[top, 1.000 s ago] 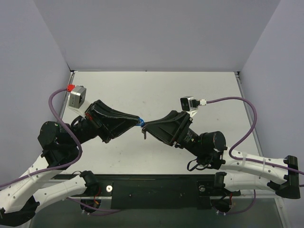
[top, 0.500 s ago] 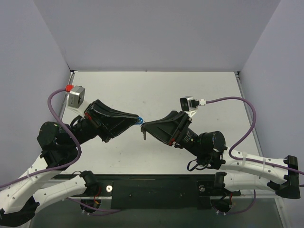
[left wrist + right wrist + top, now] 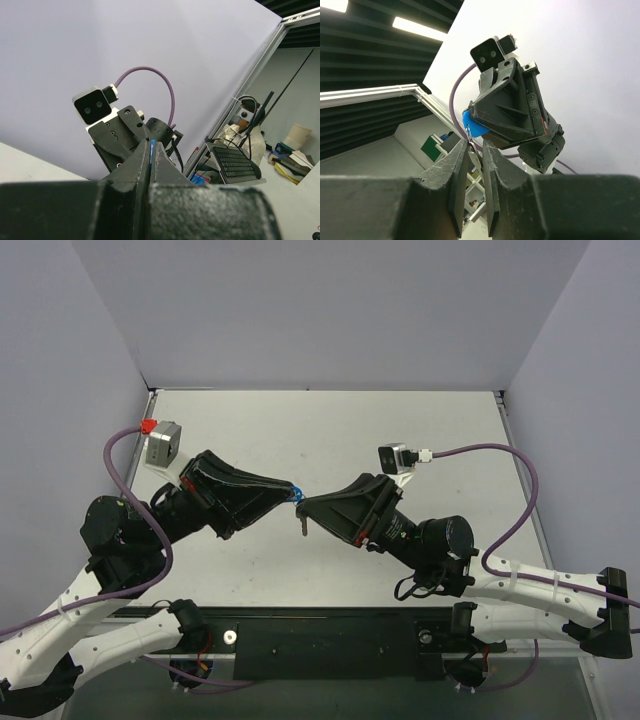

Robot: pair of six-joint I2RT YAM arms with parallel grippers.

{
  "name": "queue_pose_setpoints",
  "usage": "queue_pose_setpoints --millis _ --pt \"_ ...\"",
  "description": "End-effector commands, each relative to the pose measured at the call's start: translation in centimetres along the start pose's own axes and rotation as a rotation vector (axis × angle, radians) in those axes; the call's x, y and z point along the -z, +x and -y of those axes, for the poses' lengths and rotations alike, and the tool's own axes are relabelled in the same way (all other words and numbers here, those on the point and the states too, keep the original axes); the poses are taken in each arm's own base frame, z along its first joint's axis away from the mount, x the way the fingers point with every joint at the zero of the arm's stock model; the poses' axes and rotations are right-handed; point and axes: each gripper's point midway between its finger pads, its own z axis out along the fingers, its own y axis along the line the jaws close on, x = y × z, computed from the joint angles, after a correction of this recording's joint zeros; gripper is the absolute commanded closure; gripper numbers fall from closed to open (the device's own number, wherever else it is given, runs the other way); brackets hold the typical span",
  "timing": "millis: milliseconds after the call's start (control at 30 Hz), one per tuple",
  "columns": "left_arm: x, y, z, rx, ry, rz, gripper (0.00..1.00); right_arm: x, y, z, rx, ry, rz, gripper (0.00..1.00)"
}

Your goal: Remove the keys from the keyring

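My left gripper (image 3: 292, 492) is shut on the small blue tag of the keyring (image 3: 294, 490) and holds it above the middle of the table. In the left wrist view only the tag's blue edge (image 3: 152, 147) shows between the closed fingers. My right gripper (image 3: 303, 506) meets it tip to tip. In the right wrist view the tag (image 3: 475, 125) sticks out of the left gripper (image 3: 510, 115), and the thin ring (image 3: 468, 131) hangs from it. The silver key (image 3: 475, 160) lies slantwise in the narrow gap of my right gripper (image 3: 476, 144), touching both fingers. Its blade hangs below the tips (image 3: 302, 525).
The white table (image 3: 330, 430) has grey walls at the back and both sides. Purple cables (image 3: 500, 455) loop from the wrist cameras. A black bar (image 3: 330, 640) runs along the near edge between the arm bases.
Almost nothing. The left arm has shifted very slightly; both grippers stay tip to tip at the tag and key.
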Motion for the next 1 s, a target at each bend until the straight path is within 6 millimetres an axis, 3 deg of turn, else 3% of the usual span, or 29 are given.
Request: queue_pose_setpoints --millis 0,233,467,733,967 --pt "0.1 -0.4 0.7 -0.018 0.028 0.015 1.00 -0.2 -1.8 -4.3 0.013 -0.116 0.056 0.86" --pt "0.2 -0.5 0.8 -0.019 0.030 0.019 1.00 -0.3 -1.7 -3.9 0.020 -0.101 0.052 0.87" --pt "0.3 -0.5 0.9 -0.023 0.031 0.020 1.00 -0.3 -1.6 -3.7 0.025 -0.094 0.048 1.00" --pt "0.6 -0.6 0.9 -0.030 0.024 0.019 1.00 0.2 -1.7 -3.3 0.057 -0.054 0.041 1.00" --pt "1.0 -0.8 0.8 -0.044 0.005 0.027 1.00 1.2 -1.8 -1.8 0.138 0.067 0.013 1.00"
